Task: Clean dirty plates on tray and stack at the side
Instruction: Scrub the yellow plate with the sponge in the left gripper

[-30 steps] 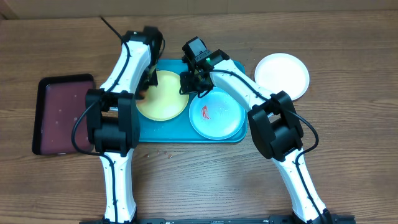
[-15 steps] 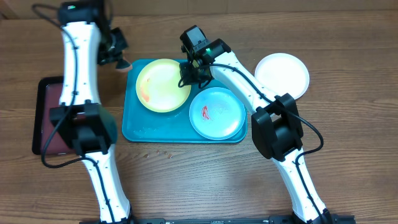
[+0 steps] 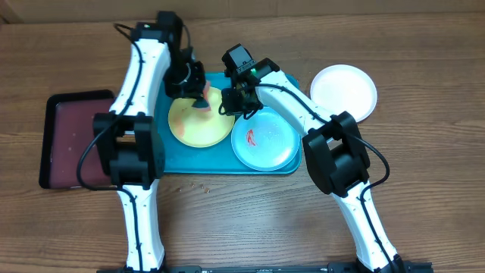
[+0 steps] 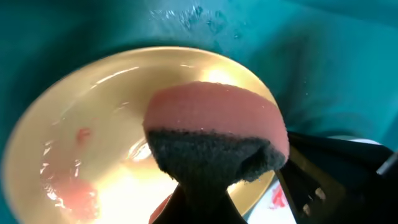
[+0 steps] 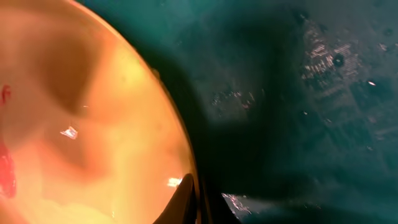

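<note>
Gripping sponge (image 4: 214,134), left pincer (image 3: 198,94) above yellow plate (image 3: 193,125)

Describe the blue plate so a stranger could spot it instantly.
Start at the large teal tray in the middle of the wooden table. Two plates lie on it; take the one at its right end. It is the pale blue plate with one red smear, unlike the yellow-green plate beside it and the white plate off the tray.
</note>
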You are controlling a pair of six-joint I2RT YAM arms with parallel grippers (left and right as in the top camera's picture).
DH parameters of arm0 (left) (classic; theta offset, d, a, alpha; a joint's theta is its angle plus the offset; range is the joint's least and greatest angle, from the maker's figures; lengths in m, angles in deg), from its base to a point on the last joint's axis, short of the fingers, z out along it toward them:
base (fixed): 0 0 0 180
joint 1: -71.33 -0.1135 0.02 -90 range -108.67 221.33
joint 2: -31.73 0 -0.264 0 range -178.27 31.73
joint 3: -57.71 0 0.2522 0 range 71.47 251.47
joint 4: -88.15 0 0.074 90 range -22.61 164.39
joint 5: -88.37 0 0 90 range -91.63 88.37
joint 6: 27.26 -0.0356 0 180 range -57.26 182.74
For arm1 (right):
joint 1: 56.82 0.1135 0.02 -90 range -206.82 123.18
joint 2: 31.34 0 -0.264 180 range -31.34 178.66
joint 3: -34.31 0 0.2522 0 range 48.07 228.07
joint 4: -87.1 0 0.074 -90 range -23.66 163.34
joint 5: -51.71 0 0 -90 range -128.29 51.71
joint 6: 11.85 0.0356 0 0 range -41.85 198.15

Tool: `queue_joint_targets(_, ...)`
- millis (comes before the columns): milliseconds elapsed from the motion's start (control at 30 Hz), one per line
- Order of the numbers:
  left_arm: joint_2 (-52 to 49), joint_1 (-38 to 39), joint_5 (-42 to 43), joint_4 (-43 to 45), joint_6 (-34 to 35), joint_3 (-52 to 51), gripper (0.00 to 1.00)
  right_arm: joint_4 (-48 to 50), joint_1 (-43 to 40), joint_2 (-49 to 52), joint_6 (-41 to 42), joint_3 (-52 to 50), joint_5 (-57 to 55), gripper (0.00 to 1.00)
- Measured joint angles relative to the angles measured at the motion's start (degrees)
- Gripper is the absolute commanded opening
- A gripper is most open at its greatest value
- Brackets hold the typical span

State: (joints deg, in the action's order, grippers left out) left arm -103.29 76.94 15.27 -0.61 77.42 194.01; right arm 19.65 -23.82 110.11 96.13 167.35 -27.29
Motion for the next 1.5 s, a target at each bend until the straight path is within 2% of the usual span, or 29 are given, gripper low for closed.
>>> queue_joint_targets(367,0.00,2.21,-10.01,6.73,2.29,-8.15,0.04,2.97,-0.02,-1.16,0.02,-2.73,0.87,0.04)
queue_joint_targets(600,1.49,2.19,-11.91,13.46,3.02,-14.56,0.04,3.08,-0.02,-1.16,0.02,-2.89,1.01,0.04)
queue_joint_targets(800,2.05,2.47,-19.89,11.41,3.19,-15.26,0.04,3.19,0.04,-1.16,0.00,-3.02,1.70,0.04)
queue_joint_targets(1000,2.05,-0.42,-24.94,8.55,3.19,-15.26,0.04,3.21,0.04,-1.16,0.00,-3.04,1.99,0.04)
queue_joint_targets(1267,1.81,-2.01,-24.81,5.97,3.15,-13.49,0.04,3.43,0.44,-1.16,0.04,-3.06,2.49,0.04)
queue_joint_targets(1500,1.77,-2.32,-11.30,10.84,2.91,-12.66,0.04,3.54,0.44,-1.16,0.04,-3.06,2.51,0.04)
